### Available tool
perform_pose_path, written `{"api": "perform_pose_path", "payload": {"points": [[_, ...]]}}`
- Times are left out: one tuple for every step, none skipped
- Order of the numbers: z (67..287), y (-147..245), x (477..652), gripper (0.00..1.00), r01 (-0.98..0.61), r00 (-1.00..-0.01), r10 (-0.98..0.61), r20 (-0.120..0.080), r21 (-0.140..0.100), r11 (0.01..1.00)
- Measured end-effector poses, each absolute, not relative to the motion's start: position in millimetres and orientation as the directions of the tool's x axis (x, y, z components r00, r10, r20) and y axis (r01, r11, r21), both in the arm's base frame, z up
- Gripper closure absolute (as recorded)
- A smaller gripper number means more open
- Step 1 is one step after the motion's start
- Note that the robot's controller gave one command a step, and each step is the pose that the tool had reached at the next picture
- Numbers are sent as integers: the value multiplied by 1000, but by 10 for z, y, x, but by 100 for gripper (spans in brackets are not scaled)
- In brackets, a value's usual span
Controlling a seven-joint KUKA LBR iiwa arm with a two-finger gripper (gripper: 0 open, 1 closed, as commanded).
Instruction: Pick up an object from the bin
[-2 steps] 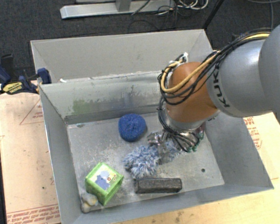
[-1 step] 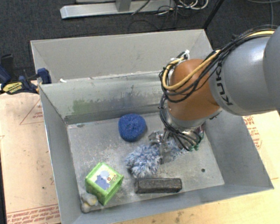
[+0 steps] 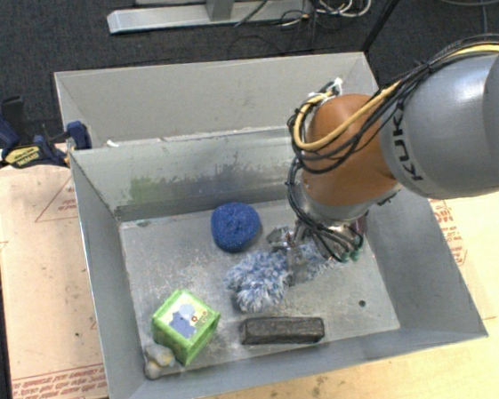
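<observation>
Hovering just right of the fluffy blue-white tuft (image 3: 257, 283), our gripper (image 3: 298, 249) hides its spread; we cannot tell.

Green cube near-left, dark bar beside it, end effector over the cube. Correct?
No. The camera view shows the end effector at the fluffy blue-and-white bundle mid-bin, not over the green cube; the dark bar does lie beside the cube.

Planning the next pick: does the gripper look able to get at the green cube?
Probably yes: the green cube lies uncovered, nothing on top; only the fluffy blue-white bundle lies between it and the gripper.
</observation>
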State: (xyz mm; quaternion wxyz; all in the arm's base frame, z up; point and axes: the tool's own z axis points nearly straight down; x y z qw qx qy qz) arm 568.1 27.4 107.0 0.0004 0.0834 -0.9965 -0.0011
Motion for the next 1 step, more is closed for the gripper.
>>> {"api": "perform_pose_path", "payload": {"points": [[1198,276,5703,100,-166,-986,-166,-7,1,986]]}}
